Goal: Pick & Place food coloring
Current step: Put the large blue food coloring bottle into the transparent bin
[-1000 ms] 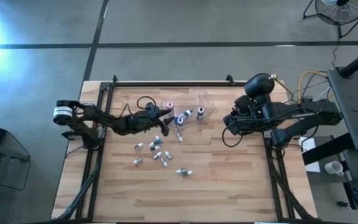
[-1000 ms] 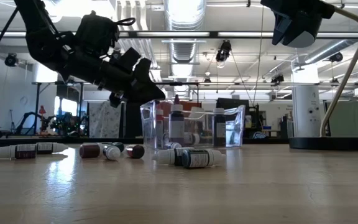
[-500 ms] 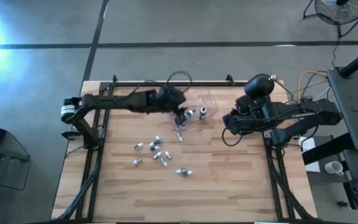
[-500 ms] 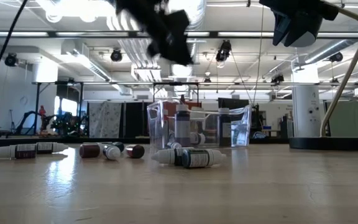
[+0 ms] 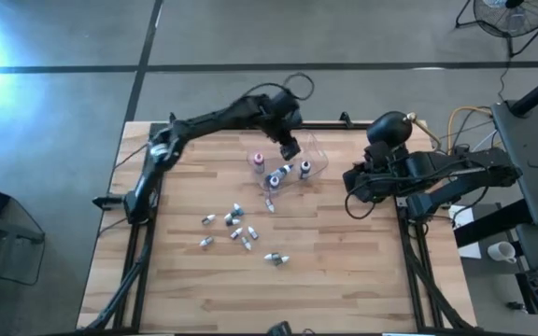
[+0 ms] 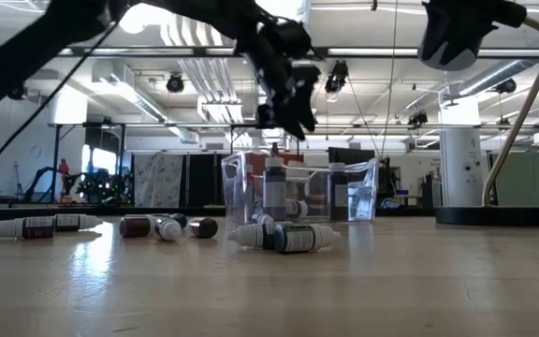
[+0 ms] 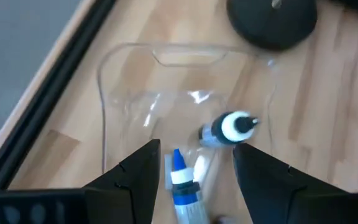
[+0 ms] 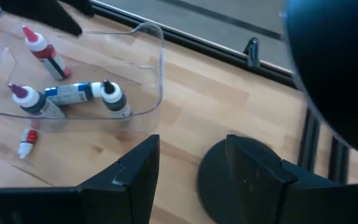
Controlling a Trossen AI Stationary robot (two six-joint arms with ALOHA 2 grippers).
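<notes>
Food coloring bottles sit in tub directly under left gripper; fingers apart, empty, arm stretched over.

food coloring: tiny whitish dropper bottles, red, blue or dark caps | 4 inside clear tub: 3 upright, 1 lying | rest lying scattered on bench, 1 well apart nearer front
</notes>
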